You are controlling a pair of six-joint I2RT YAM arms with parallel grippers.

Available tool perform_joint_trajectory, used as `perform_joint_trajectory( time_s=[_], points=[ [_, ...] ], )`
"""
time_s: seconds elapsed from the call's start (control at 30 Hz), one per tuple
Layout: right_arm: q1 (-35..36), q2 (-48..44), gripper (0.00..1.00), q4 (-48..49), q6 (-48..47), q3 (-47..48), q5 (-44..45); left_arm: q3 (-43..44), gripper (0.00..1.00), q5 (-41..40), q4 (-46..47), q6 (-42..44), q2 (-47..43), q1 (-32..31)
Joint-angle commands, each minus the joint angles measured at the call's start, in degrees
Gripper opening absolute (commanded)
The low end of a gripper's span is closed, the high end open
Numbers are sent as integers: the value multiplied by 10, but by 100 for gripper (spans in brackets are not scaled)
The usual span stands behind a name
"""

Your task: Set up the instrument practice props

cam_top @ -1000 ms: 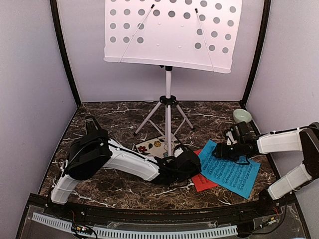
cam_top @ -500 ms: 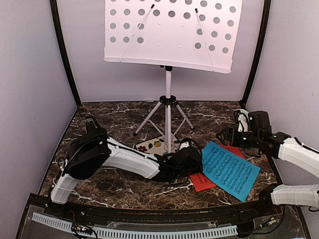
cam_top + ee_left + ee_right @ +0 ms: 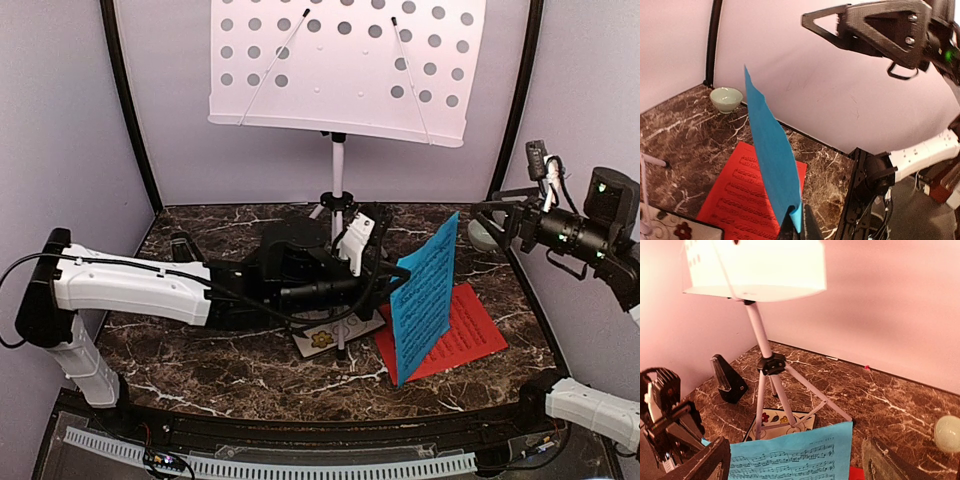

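The left fingers (image 3: pixel 810 230) are pressed together on the upper left corner of the blue music sheet (image 3: pixel 425 292). The sheet hangs nearly upright from them, reaching out to the right, with its printed face toward the right fingers (image 3: pixel 700 465), which are spread wide and hold nothing. Below the pinching fingers, the red music sheet (image 3: pixel 460 330) lies flat on the dark marbled worktop (image 3: pixel 220 350). Pale lilac walls (image 3: pixel 60 150) enclose it.

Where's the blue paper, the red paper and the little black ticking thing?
blue music sheet (image 3: pixel 425 295): top view, middle of the page.
red music sheet (image 3: pixel 470 325): top view, its bare right part.
metronome (image 3: pixel 728 382): right wrist view, its front face.
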Motion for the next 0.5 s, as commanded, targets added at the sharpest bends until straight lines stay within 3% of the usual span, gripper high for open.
perform_joint_trajectory(
  time_s=[0.0, 0.13, 0.47],
  points=[
    [3, 23, 90, -104, -70, 73, -84, -12, 0, 79, -124, 149, -81, -1],
    [9, 1, 89, -111, -65, 85, -112, -18, 0, 144, -211, 205, -133, -1],
    [47, 37, 83, -169, -35, 166, -190, -10, 0, 176, -376, 259, -187, 0]
  ],
)
